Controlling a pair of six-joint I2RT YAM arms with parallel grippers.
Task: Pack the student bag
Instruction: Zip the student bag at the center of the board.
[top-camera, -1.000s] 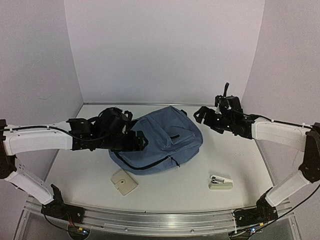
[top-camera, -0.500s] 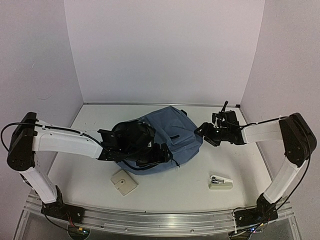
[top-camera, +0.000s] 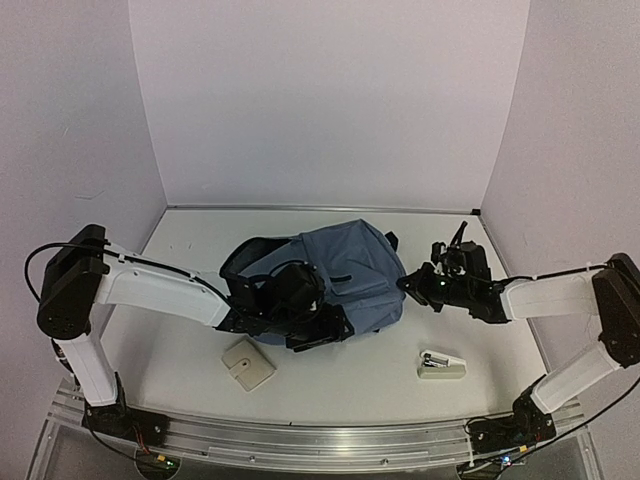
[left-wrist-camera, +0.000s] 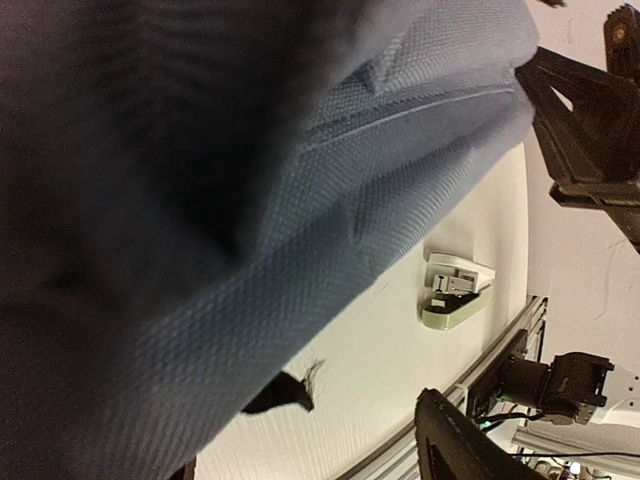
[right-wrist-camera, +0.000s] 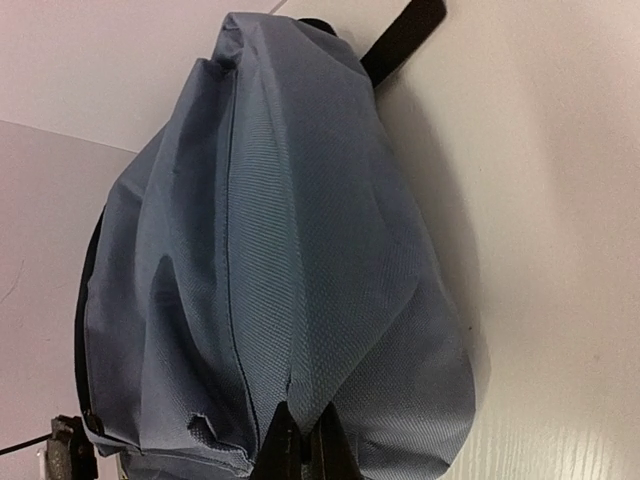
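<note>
Right gripper (right-wrist-camera: 300, 445) pinching student bag (right-wrist-camera: 280, 250) fabric, left gripper (top-camera: 322, 327) against bag, opening unclear

**Overhead view:** even, diffuse light from above. A soft shadow lies under the student bag (top-camera: 355, 270), and the walls (top-camera: 330, 100) take a lilac cast.

**Left wrist view:** the upper left is dim and heavily blurred, with fabric too close to the lens. The lower right is sharper.

**Right wrist view:** bright, with the table (right-wrist-camera: 560, 200) nearly glaring at right and the weave crisp.
</note>
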